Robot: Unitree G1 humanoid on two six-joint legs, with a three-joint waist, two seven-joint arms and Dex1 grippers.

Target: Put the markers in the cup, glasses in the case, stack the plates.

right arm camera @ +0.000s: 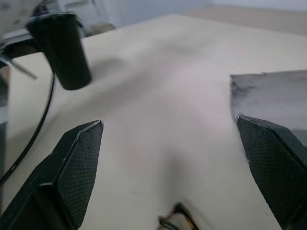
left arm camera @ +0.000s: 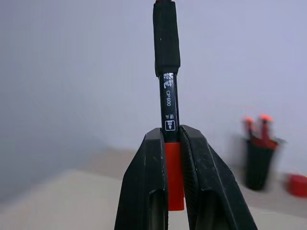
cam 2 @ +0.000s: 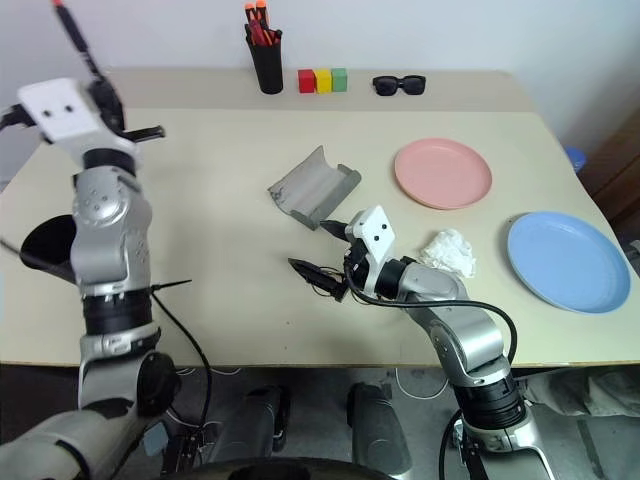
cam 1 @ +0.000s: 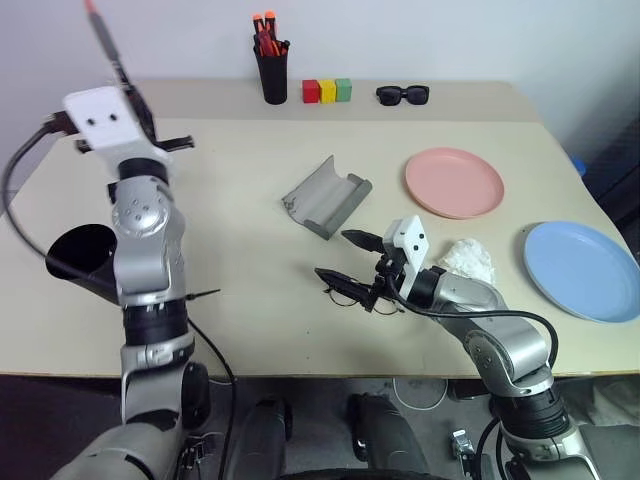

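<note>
My right gripper [cam 1: 352, 258] hangs spread over the glasses [cam 1: 345, 290], case [cam 1: 327, 195] just beyond, while my left gripper [left arm camera: 171, 143] clamps the red marker [left arm camera: 167, 72] high above the cup [cam 1: 80, 255]; plates [cam 1: 453, 182] unstacked, nothing finished.

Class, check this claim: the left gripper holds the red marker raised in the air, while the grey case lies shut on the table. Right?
Not quite. The case lies open, as the left eye view shows. The left gripper does hold the red marker raised.
</note>
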